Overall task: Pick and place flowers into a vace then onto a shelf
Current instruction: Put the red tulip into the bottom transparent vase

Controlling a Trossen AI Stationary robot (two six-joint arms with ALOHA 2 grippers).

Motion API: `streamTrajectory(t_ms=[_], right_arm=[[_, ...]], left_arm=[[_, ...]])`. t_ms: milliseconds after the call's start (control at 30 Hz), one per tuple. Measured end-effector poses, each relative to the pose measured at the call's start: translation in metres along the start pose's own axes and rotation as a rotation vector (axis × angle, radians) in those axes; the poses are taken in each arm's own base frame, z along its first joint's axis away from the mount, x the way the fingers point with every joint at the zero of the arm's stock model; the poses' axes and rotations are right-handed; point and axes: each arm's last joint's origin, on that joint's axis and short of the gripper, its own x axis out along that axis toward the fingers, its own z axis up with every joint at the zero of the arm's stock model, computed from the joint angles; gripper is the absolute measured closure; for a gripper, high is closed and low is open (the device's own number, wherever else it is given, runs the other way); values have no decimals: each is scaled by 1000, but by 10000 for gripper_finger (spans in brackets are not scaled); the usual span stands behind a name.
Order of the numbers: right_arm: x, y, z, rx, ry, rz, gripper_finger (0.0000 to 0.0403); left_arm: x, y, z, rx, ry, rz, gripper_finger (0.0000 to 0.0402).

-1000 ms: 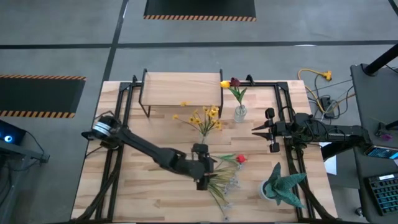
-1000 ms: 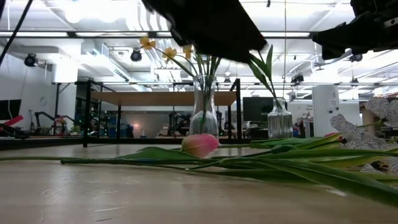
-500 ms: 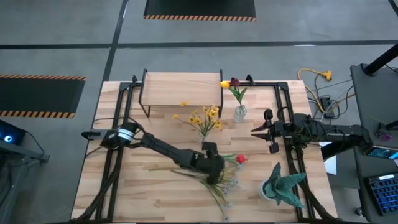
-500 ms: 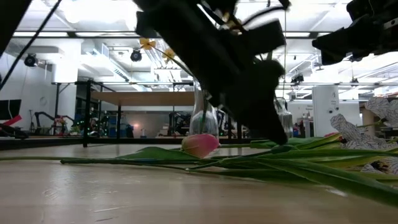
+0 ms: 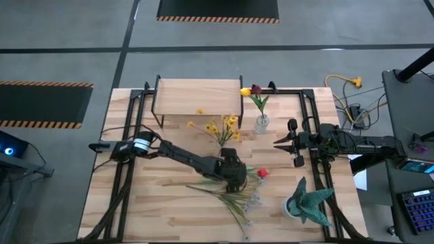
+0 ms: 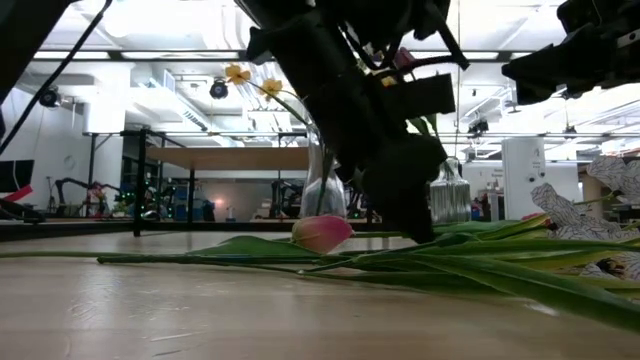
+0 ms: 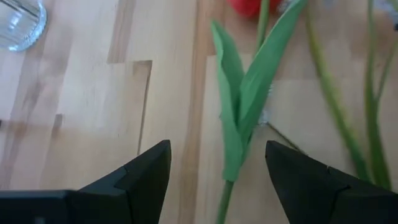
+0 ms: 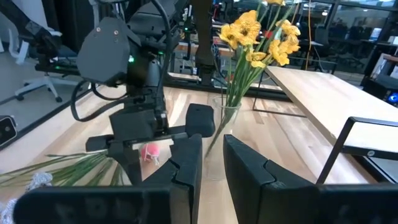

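Observation:
Loose flowers (image 5: 234, 196) lie flat on the table, among them a red blossom (image 5: 262, 173) and a pink tulip (image 6: 322, 233). My left gripper (image 5: 236, 177) is open and low over them. In the left wrist view its fingers stand on either side of a green leafy stem (image 7: 239, 124) without touching it. A glass vase of yellow flowers (image 5: 224, 132) and a second vase (image 5: 261, 123) with a yellow and a maroon tulip stand upright near the shelf (image 5: 196, 95). My right gripper (image 5: 278, 141) waits to the right, fingers a narrow gap apart (image 8: 212, 146).
A teal spiky potted plant (image 5: 308, 203) stands at the table's near right corner. Black frame rails (image 5: 132, 122) run along both sides of the table. Bare wood lies to the near left (image 5: 149, 203). Yellow cable (image 5: 342, 83) lies off the table's far right.
My left gripper has moved toward the table's right and a little toward the far edge, turning about its wrist, and has come down low over the loose flowers beside the red blossom. The flowers have stayed where they lay.

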Motion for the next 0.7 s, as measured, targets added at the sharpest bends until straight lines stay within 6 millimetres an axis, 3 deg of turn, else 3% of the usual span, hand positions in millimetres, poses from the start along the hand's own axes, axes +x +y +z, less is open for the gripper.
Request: streamTrajectory(t_ms=[233, 700], right_arm=[[0, 0, 0, -14, -3, 0, 346], [0, 0, 0, -22, -4, -1, 346]], left_arm=[[2, 0, -2, 4, 7, 2, 190], [1, 0, -2, 5, 9, -5, 379]])
